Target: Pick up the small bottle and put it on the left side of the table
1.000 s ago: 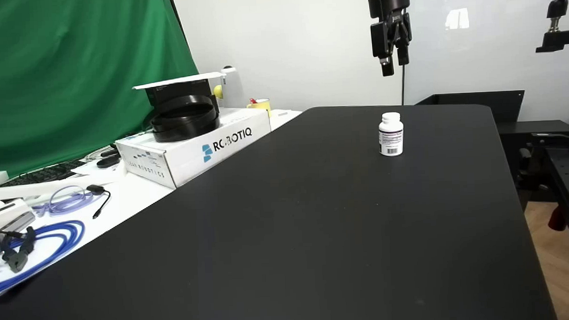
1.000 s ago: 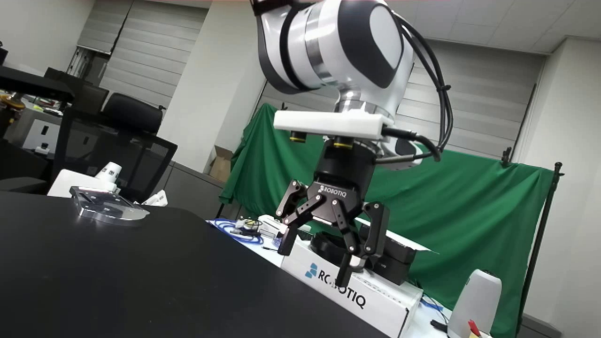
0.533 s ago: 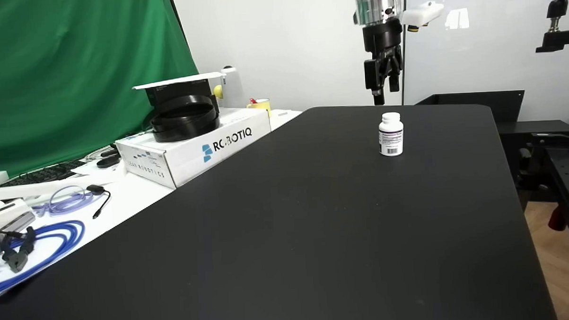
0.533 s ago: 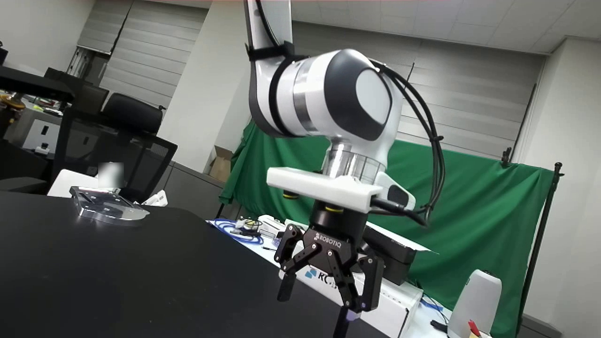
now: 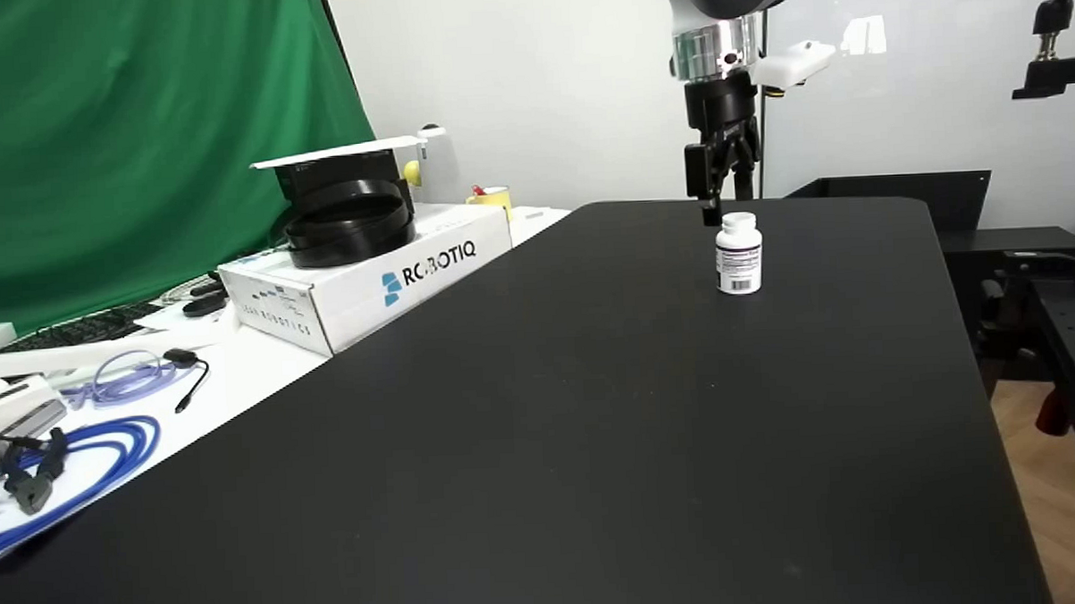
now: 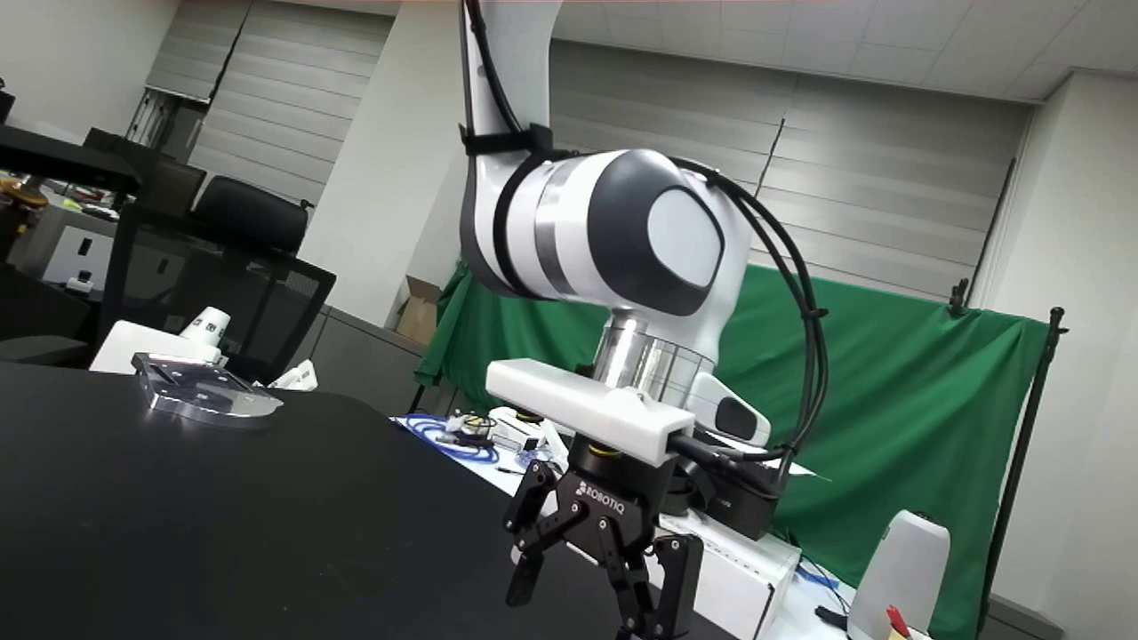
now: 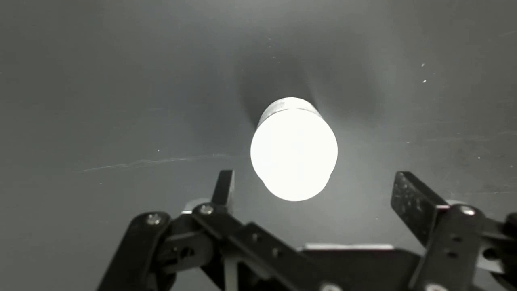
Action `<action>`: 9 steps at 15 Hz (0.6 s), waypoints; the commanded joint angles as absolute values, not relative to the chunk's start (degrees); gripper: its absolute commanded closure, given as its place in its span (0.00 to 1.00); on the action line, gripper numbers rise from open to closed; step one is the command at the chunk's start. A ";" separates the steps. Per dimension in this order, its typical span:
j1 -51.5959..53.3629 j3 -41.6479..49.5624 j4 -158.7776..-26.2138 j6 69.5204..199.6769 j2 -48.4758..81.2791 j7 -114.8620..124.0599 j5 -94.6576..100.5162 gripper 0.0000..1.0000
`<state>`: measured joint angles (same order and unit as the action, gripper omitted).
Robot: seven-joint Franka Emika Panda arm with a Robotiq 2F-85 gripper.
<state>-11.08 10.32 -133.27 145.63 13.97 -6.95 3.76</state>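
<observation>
In an exterior view, the small bottle (image 5: 739, 257) stands upright toward the far end of the table (image 5: 551, 444), the print on its label (image 5: 738, 266) too small to read. The gripper (image 5: 728, 208) hangs above the table. Beside the table, a white box (image 5: 358, 295) reads "ROBOTIQ", with "LEAN ROBOTICS" on its end.

In an exterior view, white lettering (image 6: 600, 498) on the gripper spells "ROBOTIQ".

In the wrist view, the jaws stand wide apart above the table, a gap showing between each finger and the small bottle.
</observation>
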 commanded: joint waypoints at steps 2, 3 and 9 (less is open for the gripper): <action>-11.26 10.03 -133.64 146.19 14.10 -6.00 2.18 0.00; -11.15 10.18 -133.68 146.35 14.28 -5.78 2.45 0.00; -11.07 10.10 -134.02 147.02 15.00 -5.60 2.32 0.14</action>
